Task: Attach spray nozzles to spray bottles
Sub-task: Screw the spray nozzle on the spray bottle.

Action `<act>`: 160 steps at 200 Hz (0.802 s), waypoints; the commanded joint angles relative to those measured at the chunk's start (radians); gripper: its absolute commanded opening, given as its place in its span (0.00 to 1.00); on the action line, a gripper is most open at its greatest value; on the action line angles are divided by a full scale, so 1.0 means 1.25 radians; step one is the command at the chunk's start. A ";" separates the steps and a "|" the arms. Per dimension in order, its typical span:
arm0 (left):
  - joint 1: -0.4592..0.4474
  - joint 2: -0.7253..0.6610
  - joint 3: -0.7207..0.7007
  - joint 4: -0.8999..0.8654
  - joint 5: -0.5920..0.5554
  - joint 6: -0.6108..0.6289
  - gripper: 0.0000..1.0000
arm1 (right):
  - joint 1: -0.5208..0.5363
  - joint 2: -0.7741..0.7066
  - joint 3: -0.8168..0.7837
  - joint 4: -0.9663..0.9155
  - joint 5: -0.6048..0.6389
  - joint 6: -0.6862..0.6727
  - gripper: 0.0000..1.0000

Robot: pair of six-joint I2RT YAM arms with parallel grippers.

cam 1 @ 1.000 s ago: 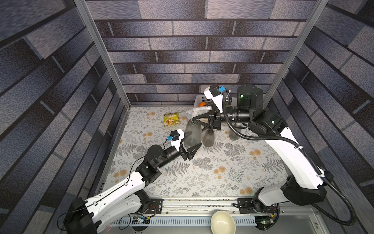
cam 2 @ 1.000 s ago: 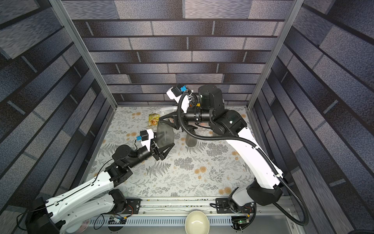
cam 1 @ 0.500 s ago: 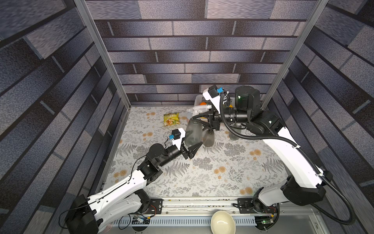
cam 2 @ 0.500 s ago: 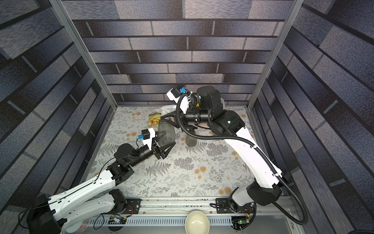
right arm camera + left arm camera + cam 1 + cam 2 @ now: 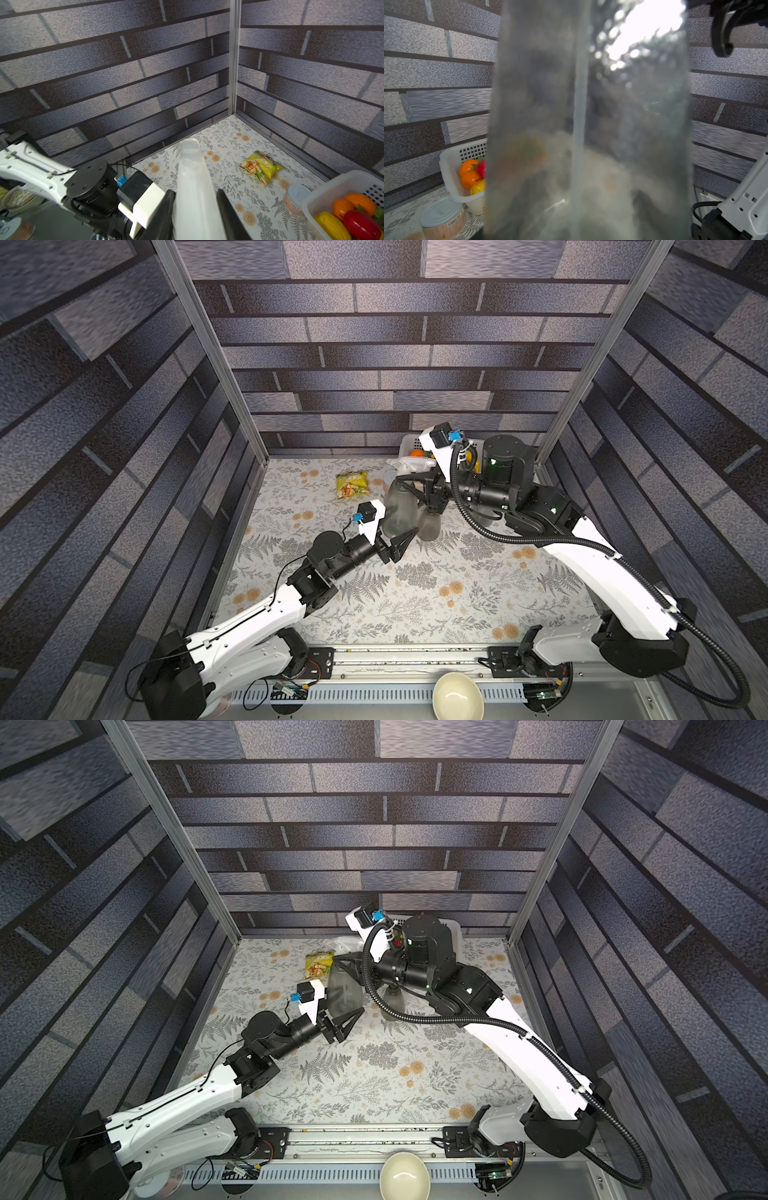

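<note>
**Spray nozzle (image 5: 193, 172) clamped over a gripped spray bottle (image 5: 399, 508)**

The floral-clothed table (image 5: 457, 593) was walled in by brick-patterned panels. The right arm (image 5: 602, 568) was stretched toward the far side, and the left arm (image 5: 257, 622) was reached in from the near left. A white basket (image 5: 336, 182) of fruit (image 5: 342, 207) was set against the back wall, and a cream bowl (image 5: 457, 695) was left off the cloth at the near edge. The spray bottle was held roughly upright near the back of the table, its wide lower part clasped between the fingers of the left gripper (image 5: 398, 529); its base was held clear of the cloth. A second spray bottle (image 5: 429, 526) was stood just beside it, on the right arm's side, its neck hidden under that arm's wrist. The right gripper (image 5: 195, 191) was clenched on the spray nozzle at the top of the held bottle, both fingers pressed against its whitish sides. A yellow snack packet (image 5: 352, 486) was laid flat on the bottles' left, and a pinkish can (image 5: 296, 198) was stood near the basket. In the left wrist view a thin pale tube (image 5: 578, 124) was shown running down inside the bottle; whether the collar was seated on the neck could not be told.
</note>
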 commanded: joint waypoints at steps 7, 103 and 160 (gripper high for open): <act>-0.018 0.010 0.069 0.075 -0.072 0.067 0.69 | 0.100 0.031 -0.028 -0.020 0.328 0.035 0.18; -0.050 0.091 0.085 0.170 -0.170 0.142 0.68 | 0.262 0.123 -0.034 0.178 0.892 0.103 0.17; -0.061 0.080 0.049 0.168 -0.195 0.166 0.68 | 0.272 0.158 0.020 0.195 0.883 0.017 0.28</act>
